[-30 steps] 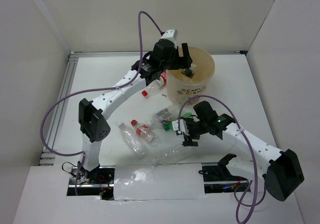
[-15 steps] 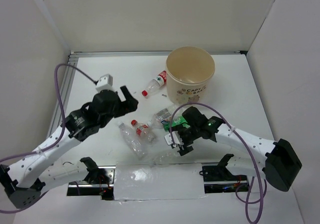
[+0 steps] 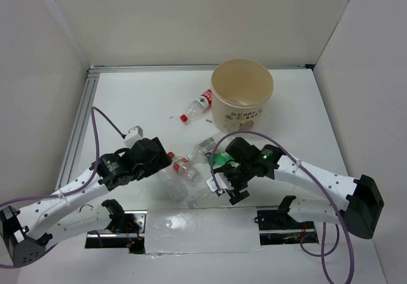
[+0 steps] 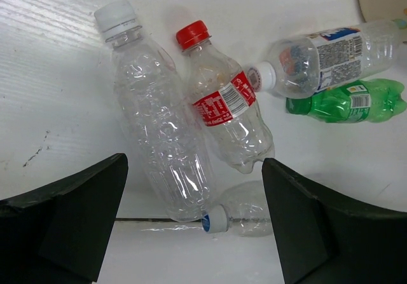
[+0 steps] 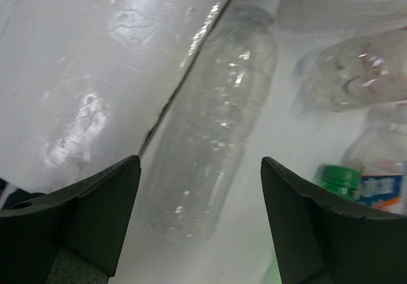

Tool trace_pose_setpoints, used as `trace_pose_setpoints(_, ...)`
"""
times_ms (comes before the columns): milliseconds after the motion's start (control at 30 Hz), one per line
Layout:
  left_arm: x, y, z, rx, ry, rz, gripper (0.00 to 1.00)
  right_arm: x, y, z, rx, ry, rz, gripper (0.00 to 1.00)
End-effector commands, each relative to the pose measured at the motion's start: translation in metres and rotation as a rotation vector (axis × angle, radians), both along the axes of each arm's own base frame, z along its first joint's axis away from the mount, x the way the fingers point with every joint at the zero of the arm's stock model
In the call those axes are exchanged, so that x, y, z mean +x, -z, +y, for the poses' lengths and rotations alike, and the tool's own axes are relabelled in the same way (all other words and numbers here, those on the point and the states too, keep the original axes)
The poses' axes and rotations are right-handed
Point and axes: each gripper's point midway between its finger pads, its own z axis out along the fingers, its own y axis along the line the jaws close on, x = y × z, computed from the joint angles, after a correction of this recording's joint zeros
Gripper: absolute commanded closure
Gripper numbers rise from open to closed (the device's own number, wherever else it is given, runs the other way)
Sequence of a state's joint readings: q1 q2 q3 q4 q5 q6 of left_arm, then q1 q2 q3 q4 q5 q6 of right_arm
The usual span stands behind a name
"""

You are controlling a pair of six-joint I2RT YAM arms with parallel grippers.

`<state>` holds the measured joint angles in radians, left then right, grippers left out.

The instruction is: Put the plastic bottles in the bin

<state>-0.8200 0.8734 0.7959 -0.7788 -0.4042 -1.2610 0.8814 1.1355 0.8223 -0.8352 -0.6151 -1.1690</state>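
Bin: one large round tan paper bucket with a cream rim (image 3: pixel 241 115), upright at the far side of the white tabletop (image 3: pixel 140 100); what lies inside cannot be made out.
Bottles outside the bin: six, all lying flat.
Near the bin: one red-capped clear bottle with a red-white label (image 3: pixel 196 106), just left of the bucket wall.
Cluster between the arms: five.
- one long clear bottle with a pale cap (image 4: pixel 156 119)
- one red-capped red-labelled bottle (image 4: pixel 222 106) alongside it
- one white-capped bottle with a blue-white label (image 4: pixel 324 52)
- one green bottle (image 4: pixel 346 101) just beside that
- one plain clear bottle (image 5: pixel 216 119) nearest the front edge

Left end effector (image 4: pixel 194 169): spread wide, holding nothing, above the pale-capped and red-labelled bottles.
Right end effector (image 5: pixel 200 169): fingers apart, above the plain clear bottle, no grip visible.
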Motion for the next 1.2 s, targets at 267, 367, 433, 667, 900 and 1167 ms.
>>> trace_pose_setpoints(267, -0.007, 0.020, -0.002, -0.035, -0.030, 0.033, 0.01, 0.011, 0.068, -0.013, -0.091, 0.274, 0.015, 0.17)
trace_pose_setpoints(367, -0.008, 0.020, -0.001, -0.050, -0.030, 0.020, 0.01, 0.033, 0.071, -0.003, -0.056, 0.380, -0.032, 0.19)
trace_pose_setpoints(433, -0.009, 0.021, 0.001, -0.052, -0.029, 0.018, 0.01, 0.039, 0.077, -0.002, -0.059, 0.392, -0.051, 0.19)
trace_pose_setpoints(667, -0.011, 0.029, -0.005, -0.070, -0.003, 0.024, 0.01, 0.023, 0.077, -0.011, -0.102, 0.319, -0.014, 0.51)
trace_pose_setpoints(900, -0.010, 0.026, -0.006, -0.063, 0.022, 0.005, 0.01, 0.036, -0.059, 0.018, 0.228, 0.311, -0.113, 0.74)
trace_pose_setpoints(1167, -0.013, 0.049, -0.006, -0.055, 0.000, 0.043, 0.01, 0.136, -0.189, -0.009, 0.482, 0.639, -0.441, 0.76)
